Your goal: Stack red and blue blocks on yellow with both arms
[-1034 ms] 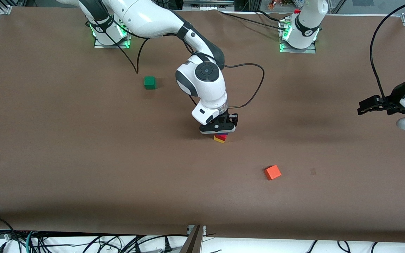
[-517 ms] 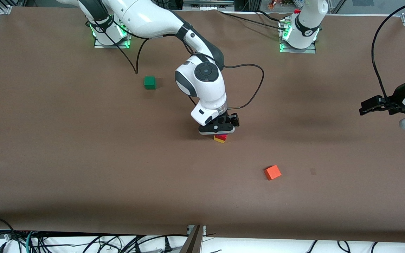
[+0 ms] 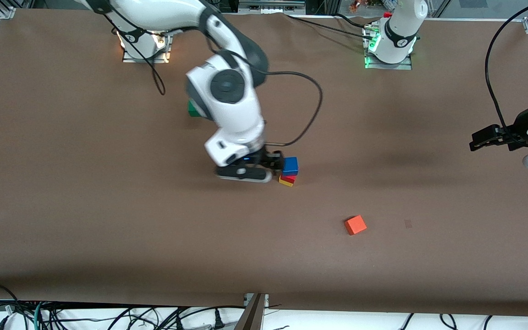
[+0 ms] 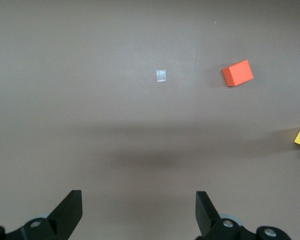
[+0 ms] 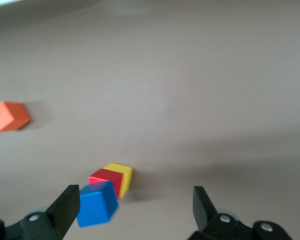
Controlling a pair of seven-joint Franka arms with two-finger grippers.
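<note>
Our blue block (image 3: pixel 290 165) tops the red block (image 3: pixel 288 178) and yellow block (image 3: pixel 285 182) mid-counter. The right gripper (image 3: pixel 264 167), released, is lifting away, well above the standing stack; left gripper (image 3: pixel 479 139) waits, released.

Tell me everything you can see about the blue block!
The blue block is a small, matte, bright blue cube. It sits on top of the red block, which rests on the yellow block, near the table's middle. It looks slightly turned against the cubes below. The open right gripper is above it, moving away; no finger grips it.
</note>
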